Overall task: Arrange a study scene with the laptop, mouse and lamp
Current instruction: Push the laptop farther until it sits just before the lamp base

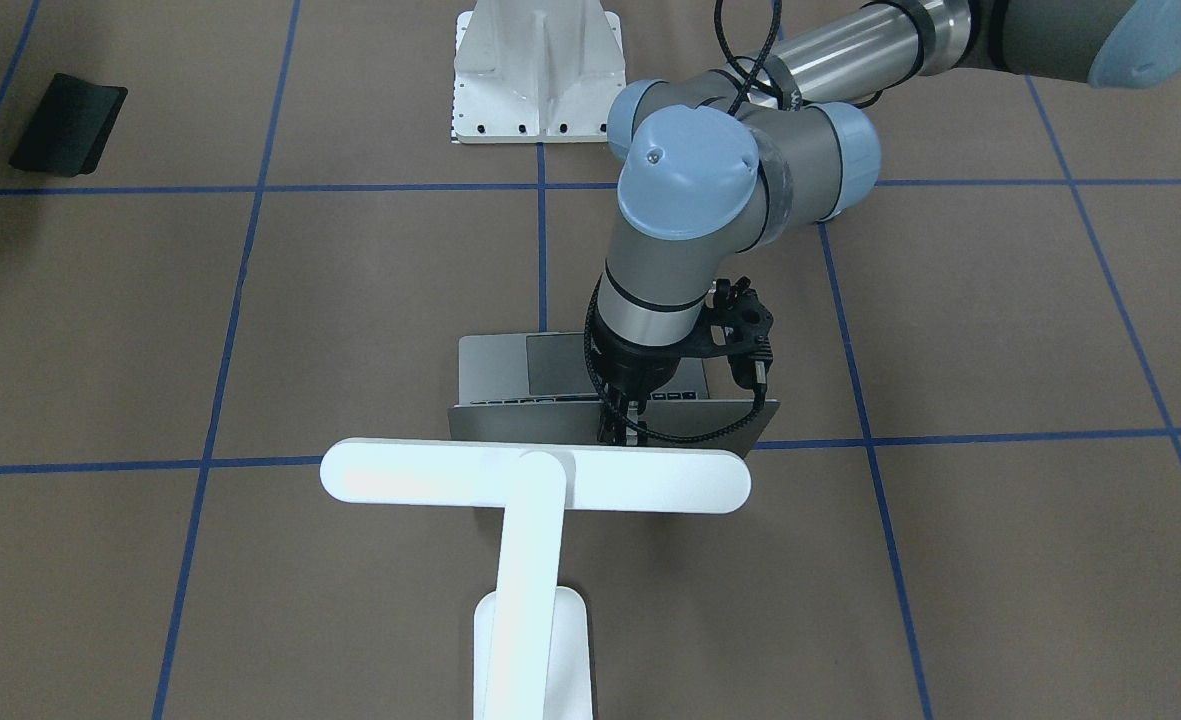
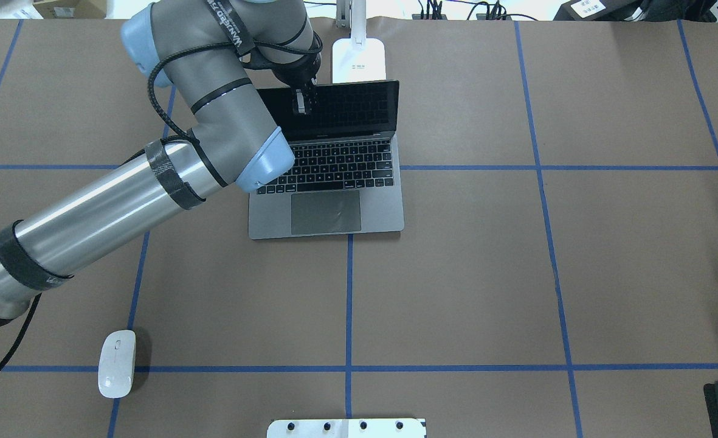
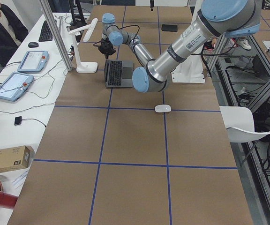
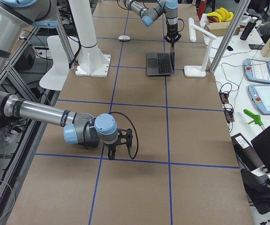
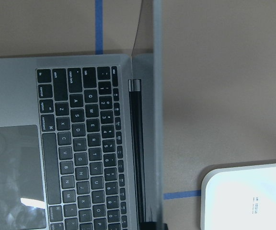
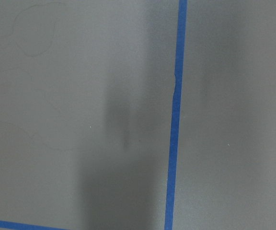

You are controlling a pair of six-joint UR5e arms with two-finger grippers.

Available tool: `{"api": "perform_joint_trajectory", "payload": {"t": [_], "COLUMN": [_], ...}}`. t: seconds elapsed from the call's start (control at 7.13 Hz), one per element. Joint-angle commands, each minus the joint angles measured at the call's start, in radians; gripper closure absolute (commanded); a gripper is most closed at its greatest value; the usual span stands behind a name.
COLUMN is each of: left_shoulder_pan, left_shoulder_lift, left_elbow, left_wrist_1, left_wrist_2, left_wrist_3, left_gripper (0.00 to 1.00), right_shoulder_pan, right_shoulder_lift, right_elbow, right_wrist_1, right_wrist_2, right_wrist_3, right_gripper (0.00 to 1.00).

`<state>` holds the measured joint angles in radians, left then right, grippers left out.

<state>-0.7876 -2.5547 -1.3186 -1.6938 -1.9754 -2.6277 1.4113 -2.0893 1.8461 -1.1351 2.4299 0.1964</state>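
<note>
The left gripper (image 1: 622, 432) was at the laptop (image 2: 327, 210), which sat open in the far middle of the table (image 2: 486, 274), keyboard toward the robot and just in front of the lamp (image 1: 535, 478). Its fingers looked pinched narrowly on the top edge of the lid, which stood about upright; in the wrist view that edge ran straight down the centre. To my eye the step in hand was opening the lid, and it looked close to done. The next move, I'd judge, called for a clean release without rocking the screen, then a lift clear of the lamp's bar close behind. The mouse (image 2: 117, 364) lay well apart, near the robot's edge on its left side, not yet beside the laptop. The right gripper (image 4: 119, 143) hung low over bare table far off; its fingers were wide apart.
</note>
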Motion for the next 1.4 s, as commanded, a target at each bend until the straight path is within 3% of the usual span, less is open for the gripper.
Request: {"api": "perform_joint_trajectory", "payload": {"t": [0.0, 0.56, 1.26], "left_shoulder_pan": [0.001, 0.002, 0.005], "left_shoulder_lift": [-0.019, -0.055, -0.050], "left_elbow": [0.042, 0.120, 0.096], "left_wrist_1": [-0.015, -0.043, -0.043], "left_wrist_2": [0.021, 0.021, 0.017], "left_wrist_3": [0.005, 0.014, 0.083], "left_gripper": [1.00, 1.00, 1.00], "right_shoulder_pan": [0.000, 0.000, 0.000], "right_shoulder_lift": [0.000, 0.002, 0.003], "right_elbow": [-0.001, -0.001, -0.001], "right_wrist_1": [0.000, -0.005, -0.005], "right_wrist_2": [0.000, 0.000, 0.000], "right_wrist_3": [0.000, 0.000, 0.000], "right_gripper": [0.00, 0.00, 0.00]}}
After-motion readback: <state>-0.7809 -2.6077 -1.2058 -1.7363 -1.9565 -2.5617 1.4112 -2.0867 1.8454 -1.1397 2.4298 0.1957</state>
